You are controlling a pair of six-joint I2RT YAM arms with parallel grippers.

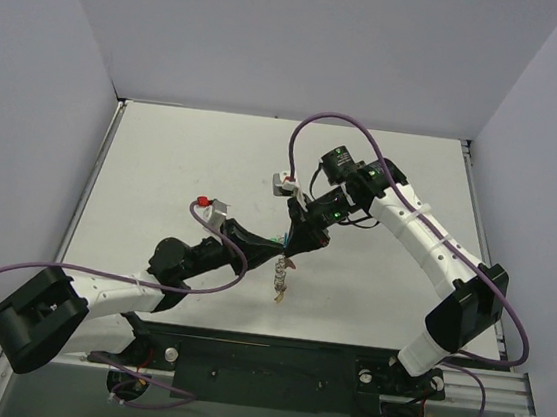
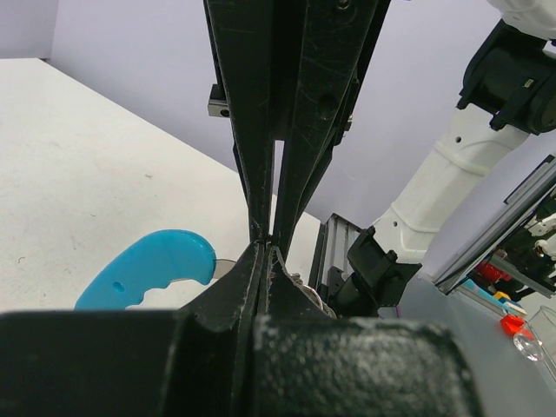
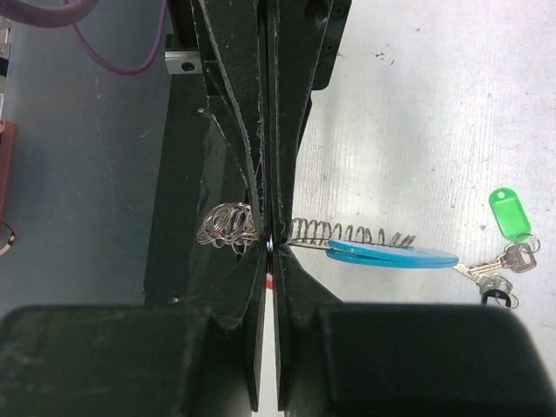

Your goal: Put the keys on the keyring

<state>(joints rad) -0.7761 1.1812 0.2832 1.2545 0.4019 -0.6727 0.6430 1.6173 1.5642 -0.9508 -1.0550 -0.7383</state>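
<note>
The keyring [image 3: 347,233] was held near the middle of the bench [image 1: 161,175], where the two hands met. Its chain was clamped between the closed fingers of the right hand [image 3: 269,241]. A bunch of loops [image 3: 226,228] lay on one side of the fingers. On the other side ran a stretched coil, with the blue tag [image 3: 391,254] edge-on just below it.

A green tag [image 3: 510,213] and some keys showed just beyond the far end of the blue tag. Whether they were joined to the chain could not be told.

The left hand [image 2: 265,248] was also closed, its fingertips pinched on a metal part of the keyring directly beside the blue tag.

In the top view, the chain trailed from the meeting hands toward the arm bases.
</note>
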